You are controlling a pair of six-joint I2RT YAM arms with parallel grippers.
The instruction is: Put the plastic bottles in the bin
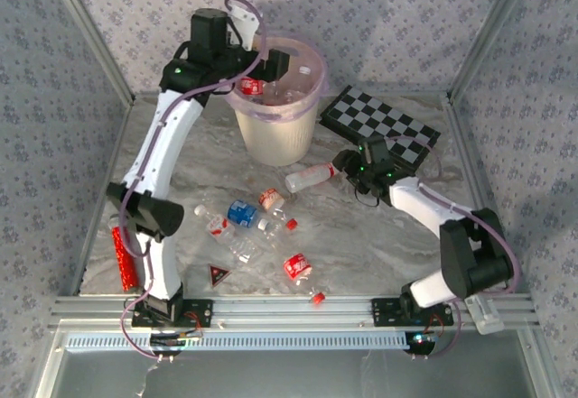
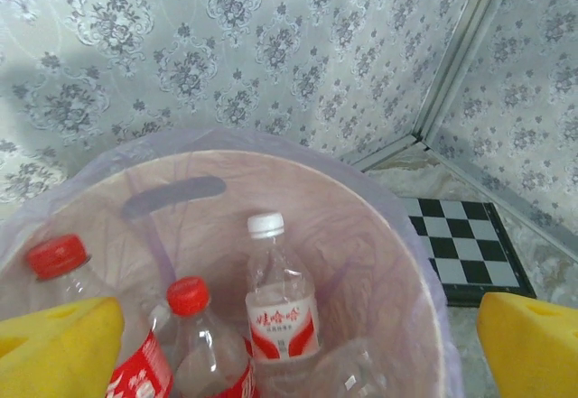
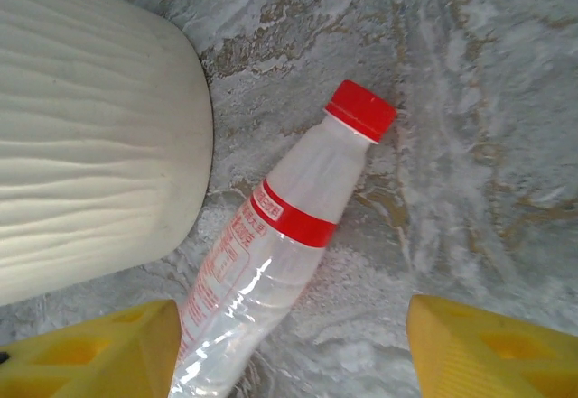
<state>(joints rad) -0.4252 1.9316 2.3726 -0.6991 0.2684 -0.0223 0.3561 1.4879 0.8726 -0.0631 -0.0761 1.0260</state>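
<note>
Loose plastic bottles (image 1: 248, 222) lie on the near half of the table (image 1: 379, 254). Farther right, the right gripper (image 3: 291, 344) stands part open astride a red-capped bottle (image 3: 271, 263) lying just right of the bin (image 1: 271, 141), gripping nothing; centre on the body before closing, lest it roll. Farthest, the left gripper (image 2: 293, 344) hangs wide open and empty above the bin, which holds several bottles

The overhead camera sits high behind my bases, looking down over the whole counter (image 1: 361, 245). My left wrist camera stares close and steep into the bin (image 2: 388, 263), with the checkerboard (image 2: 461, 245) at its right. My right wrist camera hangs low over the counter, the bin wall beside a lying bottle (image 3: 289, 208). The overhead view shares both spots.
</note>
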